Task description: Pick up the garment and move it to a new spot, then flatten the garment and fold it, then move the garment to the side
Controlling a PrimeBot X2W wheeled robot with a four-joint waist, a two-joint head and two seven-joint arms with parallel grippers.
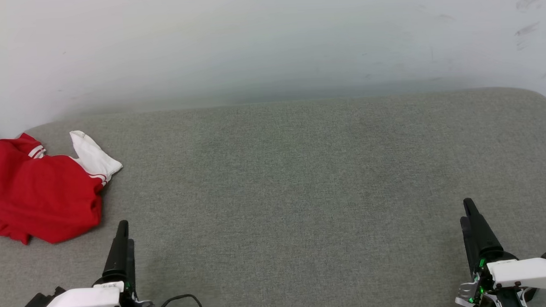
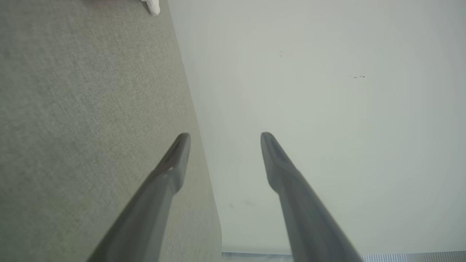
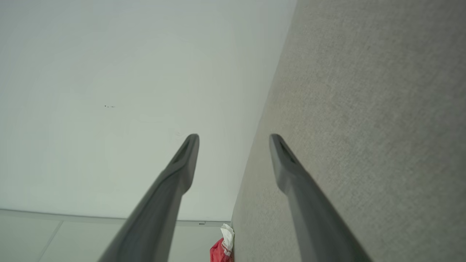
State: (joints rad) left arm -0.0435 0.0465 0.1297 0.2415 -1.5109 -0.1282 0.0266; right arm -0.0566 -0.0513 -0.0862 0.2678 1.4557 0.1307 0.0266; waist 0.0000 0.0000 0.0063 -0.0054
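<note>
The garment (image 1: 43,193) is a crumpled red jersey with a white sleeve sticking up, lying at the far left of the grey padded surface (image 1: 292,184). In the right wrist view the garment (image 3: 222,247) peeks in at the bottom, and a white scrap of the garment (image 2: 153,5) shows at the top of the left wrist view. My left gripper (image 1: 121,233) sits just below and to the right of the red cloth, apart from it. My right gripper (image 1: 469,212) hovers at the lower right, far from the cloth. Both wrist views show the fingers spread with nothing between them.
A pale wall (image 1: 269,44) rises behind the padded surface, whose back edge curves down at the right corner. A black cable (image 1: 182,300) loops beside my left wrist.
</note>
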